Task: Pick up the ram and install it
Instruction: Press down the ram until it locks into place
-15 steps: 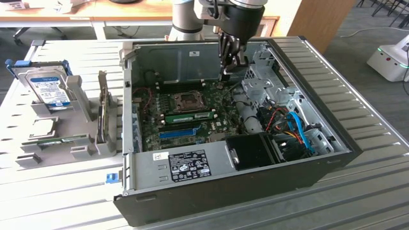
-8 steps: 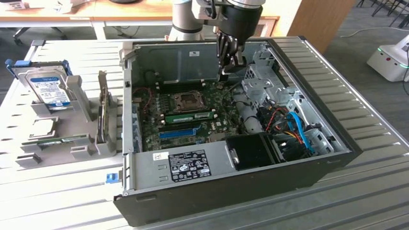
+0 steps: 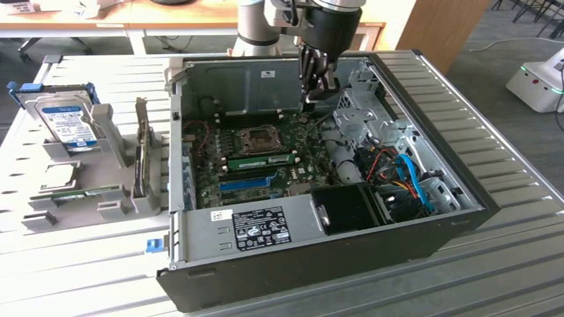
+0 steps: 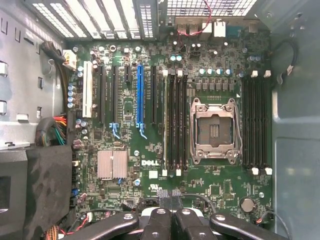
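Observation:
The ram (image 3: 261, 160), a slim green stick with black chips, stands seated in a memory slot beside the CPU socket (image 3: 261, 137) on the motherboard. In the wrist view the ram (image 4: 165, 125) shows edge-on as a thin pale line in the slot furthest from the socket (image 4: 215, 129) in its bank. My gripper (image 3: 315, 98) hangs above the back of the open case, up and away from the ram. Its fingers (image 4: 161, 196) are pressed together with nothing between them.
The open PC case (image 3: 458, 218) lies on a slatted table. A bright blue expansion slot (image 4: 140, 92) and empty black memory slots (image 4: 255, 120) flank the socket. Cables and a black fan shroud (image 3: 348, 208) fill the case's front corner. A grey rack (image 3: 105, 165) with a hard drive (image 3: 69, 122) stands at the exterior view's left.

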Tool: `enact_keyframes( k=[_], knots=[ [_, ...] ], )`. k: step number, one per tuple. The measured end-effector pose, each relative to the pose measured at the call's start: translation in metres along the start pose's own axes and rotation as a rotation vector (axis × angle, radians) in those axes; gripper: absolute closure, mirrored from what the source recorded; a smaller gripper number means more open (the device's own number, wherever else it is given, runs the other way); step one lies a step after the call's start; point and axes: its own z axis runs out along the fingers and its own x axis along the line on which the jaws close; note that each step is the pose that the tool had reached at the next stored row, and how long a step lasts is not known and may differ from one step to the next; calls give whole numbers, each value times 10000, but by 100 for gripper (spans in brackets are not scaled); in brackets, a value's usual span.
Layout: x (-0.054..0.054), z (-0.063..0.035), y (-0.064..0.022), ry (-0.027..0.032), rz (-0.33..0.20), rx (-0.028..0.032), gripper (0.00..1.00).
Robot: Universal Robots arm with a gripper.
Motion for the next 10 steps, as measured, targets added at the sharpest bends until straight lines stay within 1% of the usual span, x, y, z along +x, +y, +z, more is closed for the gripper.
enact_keyframes(
  k=[3, 10],
  knots=[
    [0, 2, 27, 0, -4, 0, 90],
    [2, 9, 132, 3, -66, 0, 90]
  ],
)
